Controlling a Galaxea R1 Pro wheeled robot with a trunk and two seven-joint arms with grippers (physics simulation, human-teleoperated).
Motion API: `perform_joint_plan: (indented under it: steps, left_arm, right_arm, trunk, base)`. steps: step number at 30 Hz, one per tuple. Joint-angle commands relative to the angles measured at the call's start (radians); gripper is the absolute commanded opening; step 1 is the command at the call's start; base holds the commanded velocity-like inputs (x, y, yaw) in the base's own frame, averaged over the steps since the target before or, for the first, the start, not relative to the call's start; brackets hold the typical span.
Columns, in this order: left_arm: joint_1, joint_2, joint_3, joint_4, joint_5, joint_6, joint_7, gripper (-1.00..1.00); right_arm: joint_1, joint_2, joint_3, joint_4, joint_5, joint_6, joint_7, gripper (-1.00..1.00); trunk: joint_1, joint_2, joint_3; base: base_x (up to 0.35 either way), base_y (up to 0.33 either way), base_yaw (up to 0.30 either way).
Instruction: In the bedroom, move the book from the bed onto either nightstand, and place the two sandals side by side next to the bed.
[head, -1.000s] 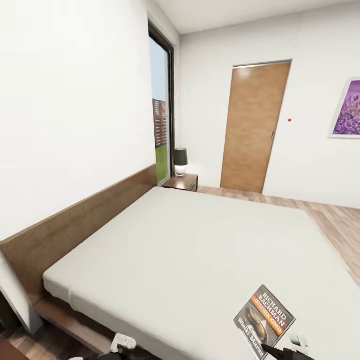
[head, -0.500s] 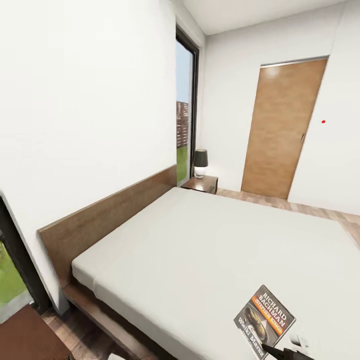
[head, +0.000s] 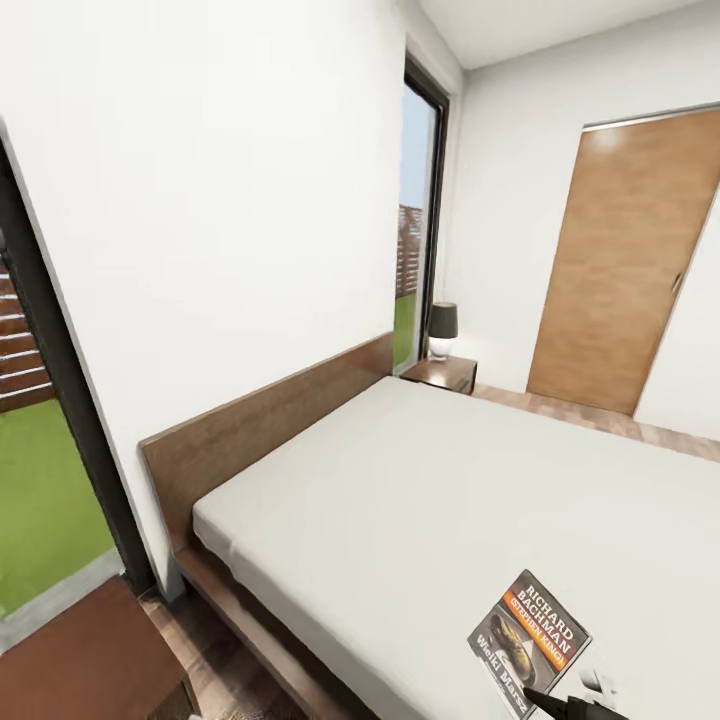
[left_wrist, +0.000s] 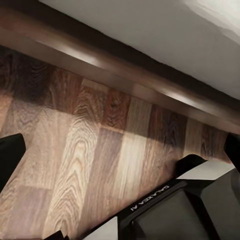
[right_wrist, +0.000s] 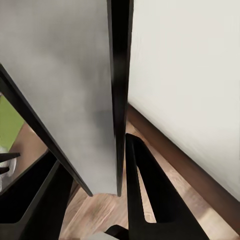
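The right gripper (right_wrist: 120, 165) pinches the book (head: 530, 645), lifted beside the bed (head: 420, 500), for the nightstand (head: 90, 660) at 8 o'clock; the left gripper's state I cannot tell.

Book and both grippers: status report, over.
Right gripper shut on the thick dark book with an orange band, held over the wooden floor beside the dark-framed bed. Left gripper's state unclear. Nearest dark-brown wooden nightstand at lower left, nothing between.

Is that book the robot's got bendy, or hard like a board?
Probably fairly stiff: the book looks thick, with straight covers, seen edge-on between the right gripper fingers. Pinched only at its lower edge, it might slip.
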Motion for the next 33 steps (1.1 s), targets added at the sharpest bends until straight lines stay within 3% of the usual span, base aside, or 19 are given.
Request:
perform_joint_plan:
  steps: [1, 33]
  left_arm:
    - [-0.001, 0.000, -0.007, 0.001, 0.000, -0.008, -0.001, 1.00]
    - [-0.001, -0.044, -0.007, 0.001, 0.002, -0.008, 0.001, 1.00]
  right_arm:
    - [-0.001, -0.001, 0.004, -0.001, -0.013, 0.010, 0.001, -1.00]
    - [-0.001, -0.001, 0.006, -0.001, -0.013, 0.009, -0.002, -1.00]
  trunk:
    - [0.000, -0.001, -0.001]
    - [0.000, -0.001, 0.014]
  base:
    - [0.000, 0.000, 0.277]
    - [0.000, 0.000, 0.277]
